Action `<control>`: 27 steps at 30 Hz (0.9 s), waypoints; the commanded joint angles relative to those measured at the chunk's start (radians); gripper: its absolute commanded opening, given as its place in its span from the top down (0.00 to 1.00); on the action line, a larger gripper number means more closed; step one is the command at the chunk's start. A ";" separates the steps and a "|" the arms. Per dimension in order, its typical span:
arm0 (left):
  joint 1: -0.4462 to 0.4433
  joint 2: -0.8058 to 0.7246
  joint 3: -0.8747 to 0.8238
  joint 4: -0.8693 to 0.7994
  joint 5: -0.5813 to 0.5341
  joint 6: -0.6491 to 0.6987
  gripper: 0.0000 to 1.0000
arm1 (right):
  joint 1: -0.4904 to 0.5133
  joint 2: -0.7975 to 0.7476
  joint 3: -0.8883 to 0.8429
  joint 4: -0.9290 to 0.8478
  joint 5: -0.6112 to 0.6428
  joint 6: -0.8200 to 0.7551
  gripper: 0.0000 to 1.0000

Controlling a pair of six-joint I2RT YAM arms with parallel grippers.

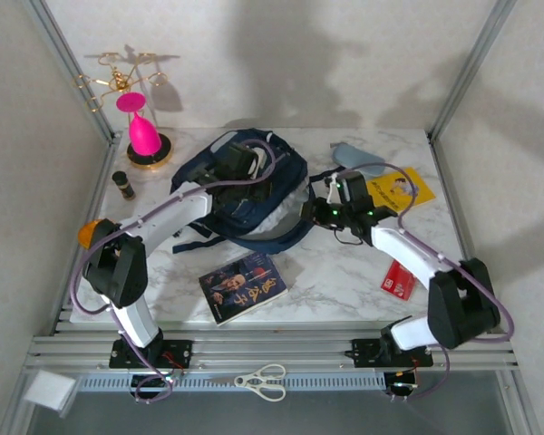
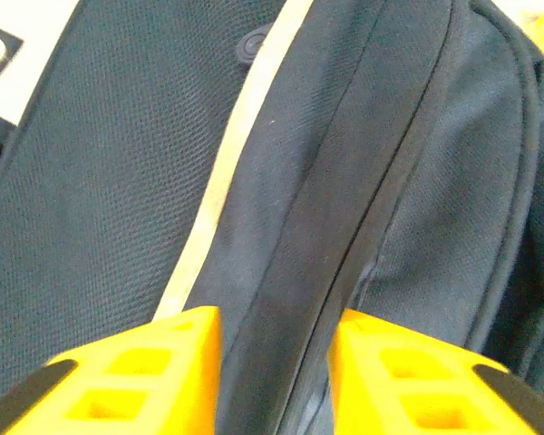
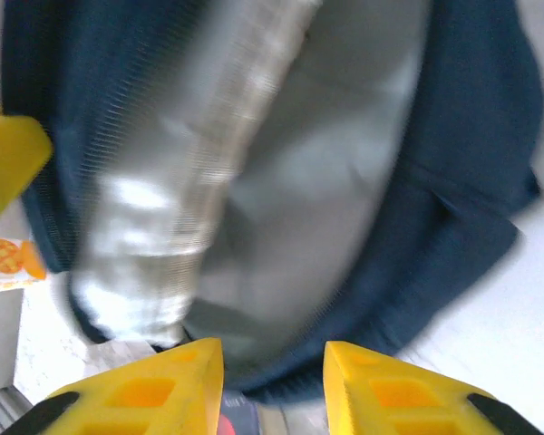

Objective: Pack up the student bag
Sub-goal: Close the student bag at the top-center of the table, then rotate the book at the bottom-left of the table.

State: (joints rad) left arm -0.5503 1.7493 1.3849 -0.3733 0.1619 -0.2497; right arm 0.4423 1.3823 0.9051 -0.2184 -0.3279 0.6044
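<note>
**Two hands at the student bag (image 1: 245,186), neither pinching**

It lies mid-table (image 1: 344,281), towards the back. Left hand (image 2: 276,362) is spread astride the zip seam (image 2: 363,227), right hand (image 3: 274,381) spread over a grey panel (image 3: 281,181). Closing on loose fabric could bunch or drag the bag.

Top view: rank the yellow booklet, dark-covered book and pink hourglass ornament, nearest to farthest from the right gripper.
1. Yellow booklet: back right, closest by a clear margin.
2. Dark-covered book: front, left of centre.
3. Pink hourglass ornament: back-left corner, farthest.
</note>
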 commanded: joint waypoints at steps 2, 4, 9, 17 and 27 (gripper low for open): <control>-0.016 -0.153 -0.142 0.097 0.065 -0.140 0.52 | 0.003 -0.096 -0.055 -0.204 0.049 -0.031 0.59; -0.016 -0.262 -0.242 0.120 0.039 -0.197 0.47 | 0.030 -0.142 -0.077 -0.254 0.086 -0.029 0.57; -0.013 -0.504 -0.468 0.069 -0.119 -0.291 0.33 | 0.166 -0.232 -0.177 -0.237 0.086 0.074 0.53; 0.018 -0.503 -0.680 0.071 -0.165 -0.332 0.25 | 0.464 -0.184 -0.306 -0.032 0.079 0.272 0.52; 0.041 -0.370 -0.726 0.156 -0.103 -0.324 0.25 | 0.577 0.027 -0.315 0.178 0.086 0.356 0.51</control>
State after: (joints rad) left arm -0.5186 1.3766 0.6712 -0.2512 0.0441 -0.5552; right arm 1.0073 1.3819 0.5842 -0.1234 -0.2546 0.9180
